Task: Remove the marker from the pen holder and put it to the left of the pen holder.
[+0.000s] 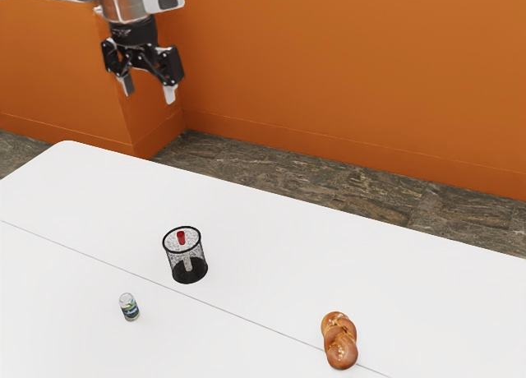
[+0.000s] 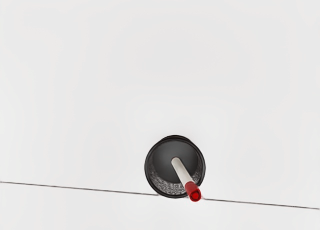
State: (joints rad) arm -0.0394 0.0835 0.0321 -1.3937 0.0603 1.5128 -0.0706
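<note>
My gripper (image 1: 148,97) hangs high at the upper left of the exterior view, its two fingers apart with nothing between them, well above the table. The black mesh pen holder (image 1: 189,268) stands upright on the table. Inside it leans the white marker with a red cap (image 1: 181,237), cap end up near the rim. In the wrist view the round pen holder (image 2: 164,157) is seen from above, and the marker (image 2: 182,175) slants from its floor out over the rim, red end toward the camera.
On the white table (image 1: 271,238), a small can (image 1: 129,306) stands near the pen holder, toward the exterior view's lower left. A braided bread (image 1: 339,340) lies toward the exterior view's right. An orange wall (image 1: 329,82) rises behind.
</note>
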